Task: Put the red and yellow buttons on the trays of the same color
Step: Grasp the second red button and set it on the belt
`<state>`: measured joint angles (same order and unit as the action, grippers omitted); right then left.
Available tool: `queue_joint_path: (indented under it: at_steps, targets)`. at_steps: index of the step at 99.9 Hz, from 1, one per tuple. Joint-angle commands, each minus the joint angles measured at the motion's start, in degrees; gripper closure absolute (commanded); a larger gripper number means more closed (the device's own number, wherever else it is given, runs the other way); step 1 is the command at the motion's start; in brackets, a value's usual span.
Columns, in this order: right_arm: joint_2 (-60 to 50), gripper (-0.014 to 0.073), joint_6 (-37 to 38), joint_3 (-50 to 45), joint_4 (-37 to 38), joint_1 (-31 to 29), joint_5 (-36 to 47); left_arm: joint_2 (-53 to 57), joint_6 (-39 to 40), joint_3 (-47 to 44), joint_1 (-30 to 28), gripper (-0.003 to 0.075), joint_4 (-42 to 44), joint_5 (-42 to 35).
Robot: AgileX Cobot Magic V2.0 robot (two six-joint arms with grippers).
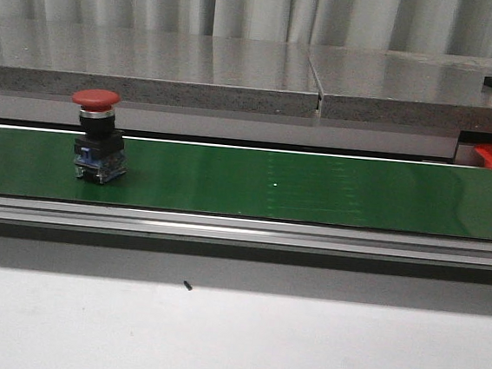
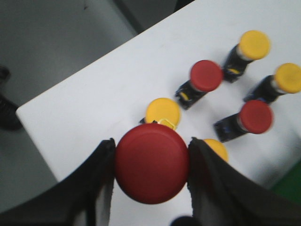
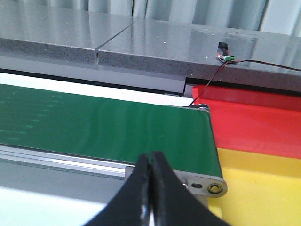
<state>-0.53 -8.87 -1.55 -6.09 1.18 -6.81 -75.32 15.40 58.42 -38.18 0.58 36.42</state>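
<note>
A red button (image 1: pixel 97 100) on a black and blue base stands upright on the green belt (image 1: pixel 315 187), far left in the front view, with no gripper near it. In the left wrist view my left gripper (image 2: pixel 151 142) is shut on the cap of another red button (image 2: pixel 151 169), above a white table (image 2: pixel 94 103) where several red and yellow buttons lie, such as a yellow one (image 2: pixel 162 112) and a red one (image 2: pixel 206 75). My right gripper (image 3: pixel 151 157) is shut and empty, near the belt's end, beside the red tray (image 3: pixel 254 122) and yellow tray (image 3: pixel 263 183).
A grey stone counter (image 1: pixel 239 70) runs behind the belt. A small sensor board with a wire (image 3: pixel 225 56) sits on it above the red tray. An aluminium rail (image 1: pixel 242 229) edges the belt's front, with white tabletop (image 1: pixel 231 340) before it.
</note>
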Motion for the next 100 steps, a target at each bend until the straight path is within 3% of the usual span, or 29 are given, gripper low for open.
queue_joint_path:
  at_steps: [1,40,73,100]
  targets:
    - [-0.9,0.0662,0.0,0.9,0.3,0.1,4.7,4.9,-2.1,1.7,4.0,0.066,-1.2,-2.5]
    - [-0.9,0.0662,0.0,0.9,0.3,0.1,4.7,2.2,-3.5,2.5,21.1,0.066,-1.2,-2.9]
    - [-0.9,0.0662,0.0,0.9,0.3,0.1,4.7,-8.5,-3.5,11.2,27.2,0.066,-1.2,1.2]
    - [-0.9,0.0662,0.0,0.9,0.3,0.1,4.7,-13.4,-3.5,11.9,28.3,0.066,-1.4,1.7]
